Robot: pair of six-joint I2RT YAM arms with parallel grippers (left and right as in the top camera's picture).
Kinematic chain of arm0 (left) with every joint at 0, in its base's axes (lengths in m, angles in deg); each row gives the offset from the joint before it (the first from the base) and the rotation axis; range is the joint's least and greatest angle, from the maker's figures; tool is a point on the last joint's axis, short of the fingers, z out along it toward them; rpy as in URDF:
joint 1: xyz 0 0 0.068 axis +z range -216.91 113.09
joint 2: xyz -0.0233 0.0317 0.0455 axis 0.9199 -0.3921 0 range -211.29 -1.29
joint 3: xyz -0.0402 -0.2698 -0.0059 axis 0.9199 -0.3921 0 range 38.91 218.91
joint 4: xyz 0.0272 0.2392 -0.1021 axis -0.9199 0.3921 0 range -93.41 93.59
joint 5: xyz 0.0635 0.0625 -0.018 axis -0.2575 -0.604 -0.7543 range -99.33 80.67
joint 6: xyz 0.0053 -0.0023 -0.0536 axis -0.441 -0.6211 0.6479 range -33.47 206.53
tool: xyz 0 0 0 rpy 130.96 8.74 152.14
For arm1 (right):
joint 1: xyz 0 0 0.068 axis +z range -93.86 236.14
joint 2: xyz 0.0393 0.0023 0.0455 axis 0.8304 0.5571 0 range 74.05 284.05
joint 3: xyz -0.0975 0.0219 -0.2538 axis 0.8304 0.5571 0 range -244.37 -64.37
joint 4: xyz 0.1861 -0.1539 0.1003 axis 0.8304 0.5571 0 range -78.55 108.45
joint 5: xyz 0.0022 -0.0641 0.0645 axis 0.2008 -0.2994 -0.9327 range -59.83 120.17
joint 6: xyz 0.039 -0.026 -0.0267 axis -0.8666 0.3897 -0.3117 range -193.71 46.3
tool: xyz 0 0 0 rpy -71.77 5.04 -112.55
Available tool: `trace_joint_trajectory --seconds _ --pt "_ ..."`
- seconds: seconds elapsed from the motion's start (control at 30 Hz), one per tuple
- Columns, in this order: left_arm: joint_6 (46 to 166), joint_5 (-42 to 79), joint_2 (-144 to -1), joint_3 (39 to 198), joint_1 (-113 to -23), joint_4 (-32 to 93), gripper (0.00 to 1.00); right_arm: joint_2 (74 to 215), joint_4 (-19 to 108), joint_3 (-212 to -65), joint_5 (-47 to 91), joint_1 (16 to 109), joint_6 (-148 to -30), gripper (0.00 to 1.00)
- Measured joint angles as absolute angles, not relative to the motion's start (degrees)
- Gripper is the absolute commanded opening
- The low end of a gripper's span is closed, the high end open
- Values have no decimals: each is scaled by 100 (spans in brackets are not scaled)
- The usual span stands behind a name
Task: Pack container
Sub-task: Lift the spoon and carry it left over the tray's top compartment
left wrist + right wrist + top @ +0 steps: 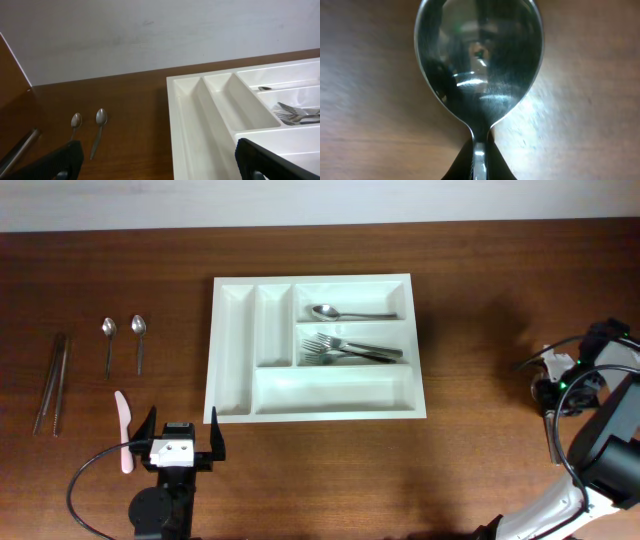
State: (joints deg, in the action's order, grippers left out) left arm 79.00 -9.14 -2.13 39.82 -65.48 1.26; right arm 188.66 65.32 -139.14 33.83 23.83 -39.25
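The white container (232, 350) lies at the table's middle and holds a spoon (338, 312) in its top long compartment and several forks (350, 351) in the middle one. It also shows in the left wrist view (200, 130). My left gripper (182, 432) (160, 162) is open and empty, just off the container's front left corner. My right gripper (548, 372) (479, 162) is far right of the container and is shut on the neck of a large metal spoon (479, 65), bowl close over the wood.
Left of the container lie two teaspoons (138, 330) (100, 120), a pair of metal tongs (52, 380) and a pink plastic knife (123, 425). A pale wall runs behind the table's far edge.
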Motion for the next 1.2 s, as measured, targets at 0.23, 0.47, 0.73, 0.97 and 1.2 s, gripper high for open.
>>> trace_joint_trajectory --seconds 0.23,0.47,0.73,0.97,1.2 --pt "7897 -914 -213 3982 -6548 126 99 18969 6624 -14290 3379 2956 -3929 5" --pt "7900 -912 -213 3980 -6548 126 99 19019 7196 -15463 3388 3574 -3899 4" --pt "7900 -912 -213 3980 -6548 126 99 19019 7386 -16939 3383 4420 -3695 4" --pt "7900 -912 -213 3980 -6548 126 99 19019 6962 -17616 3383 5364 -3512 4" --pt "7897 -912 -213 3982 -6548 126 99 19021 6377 -17647 3379 6182 -3398 4"
